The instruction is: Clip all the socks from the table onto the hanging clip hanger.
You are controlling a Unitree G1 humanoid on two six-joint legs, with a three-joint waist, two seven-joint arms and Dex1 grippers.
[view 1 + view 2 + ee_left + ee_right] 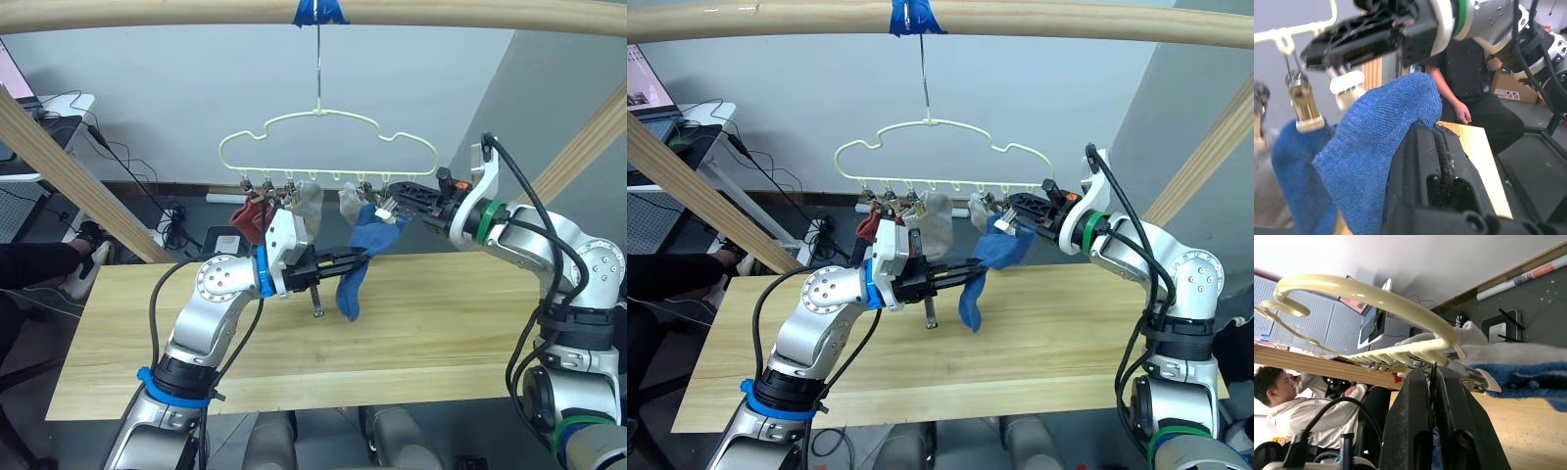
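Under the clip hanger (pixel 328 142), above the surface (pixel 421 338): blue sock (pixel 358 269) pinched in left jaws (pixel 361 257); right jaws (pixel 392 208) pressed together on a clip (pixel 1348 88) beside it.

Silver arms, black cables, blue and green rings.

A wooden bar frame (pixel 411 12) stands overhead, blue tape (pixel 318 12) wrapped around its top bar.
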